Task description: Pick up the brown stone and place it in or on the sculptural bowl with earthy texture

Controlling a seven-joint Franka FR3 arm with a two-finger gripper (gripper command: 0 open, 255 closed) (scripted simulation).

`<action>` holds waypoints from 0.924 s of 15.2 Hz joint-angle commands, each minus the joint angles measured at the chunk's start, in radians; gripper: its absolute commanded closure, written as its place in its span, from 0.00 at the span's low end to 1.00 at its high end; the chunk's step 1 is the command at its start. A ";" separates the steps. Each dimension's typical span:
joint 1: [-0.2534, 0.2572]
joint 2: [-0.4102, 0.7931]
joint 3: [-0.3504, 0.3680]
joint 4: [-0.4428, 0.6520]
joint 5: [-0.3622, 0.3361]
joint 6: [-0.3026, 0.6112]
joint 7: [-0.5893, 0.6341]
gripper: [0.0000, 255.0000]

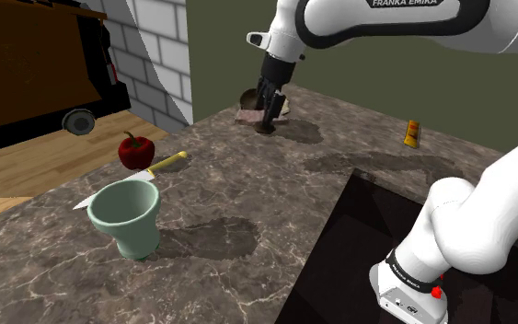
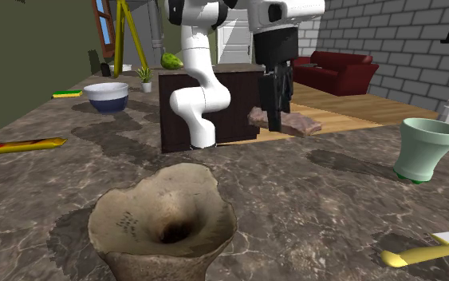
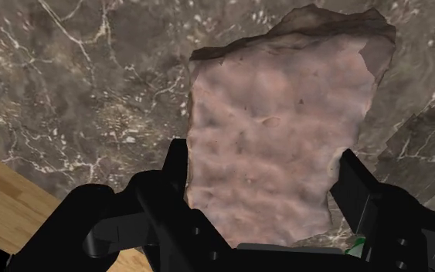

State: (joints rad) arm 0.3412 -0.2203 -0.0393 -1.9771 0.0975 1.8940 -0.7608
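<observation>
The brown, pinkish flat stone (image 3: pixel 273 124) sits between my two black fingers, which press on its two sides. My gripper (image 3: pixel 262 166) is shut on it. In the shoulder view the gripper (image 1: pixel 268 124) points down at the far edge of the marble counter, with the stone (image 1: pixel 250 116) at its tips. The second exterior view has the stone (image 2: pixel 294 121) in the gripper (image 2: pixel 274 124) beyond the earthy sculptural bowl (image 2: pixel 127 209), which stands close to that camera. I cannot tell whether the stone is clear of the counter.
A pale green cup (image 1: pixel 130 216) stands near the counter's front, with a red bell pepper and a yellow-handled knife (image 1: pixel 169 161) behind it. A yellow-orange object (image 1: pixel 413 135) lies at the right. The dark stand (image 1: pixel 376 239) fills the lower right. A blue-white bowl (image 2: pixel 106 96) sits far off.
</observation>
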 commanded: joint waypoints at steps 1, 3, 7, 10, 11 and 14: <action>0.000 0.004 0.000 0.030 -0.001 -0.025 0.003 1.00; 0.000 0.006 0.000 0.059 -0.001 -0.052 0.005 1.00; 0.000 0.013 -0.001 0.120 -0.002 -0.106 0.009 1.00; 0.000 0.020 -0.001 0.163 -0.003 -0.143 0.012 1.00; -0.009 0.035 -0.016 0.179 -0.002 -0.146 -0.011 1.00; -0.036 0.086 -0.058 0.236 0.004 -0.160 -0.080 1.00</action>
State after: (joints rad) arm 0.3143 -0.1488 -0.0830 -1.7585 0.1000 1.7406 -0.8163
